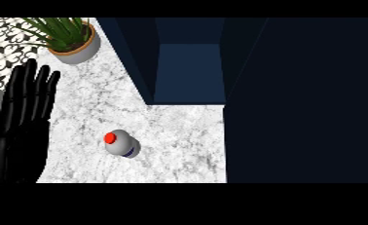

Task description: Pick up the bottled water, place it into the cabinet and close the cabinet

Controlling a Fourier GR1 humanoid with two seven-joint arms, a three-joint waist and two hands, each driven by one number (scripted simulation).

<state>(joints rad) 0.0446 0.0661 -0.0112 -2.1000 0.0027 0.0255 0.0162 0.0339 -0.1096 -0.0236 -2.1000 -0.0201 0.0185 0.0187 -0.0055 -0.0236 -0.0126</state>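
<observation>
On the white marbled counter (179, 136) near the lower middle stands the water bottle (121, 143), upright, seen from above; red cap on top, pale grey body, dark band low on its side; nothing touches it. Left hand (25, 117) shows at the view's left edge, black, fingers straight and slightly spread, pointing up the frame; resting, holding nothing; well apart from the bottle, bottle off to its right and a bit lower than the fingertips. Right hand shows nowhere. Cabinet (191, 73) sits at the top middle, dark blue, open; inner floor looks lighter blue, side walls darker; its front edge meets the counter above and right of the bottle. Large dark panel (298, 102) fills the right side, beside the cabinet opening; cannot tell if it is the door. Potted plant (72, 39) at upper left, green spiky leaves in a grey pot with a tan rim, standing on the counter, well apart from the bottle; patterned black-and-white surface (18, 44) behind it at the far left.
</observation>
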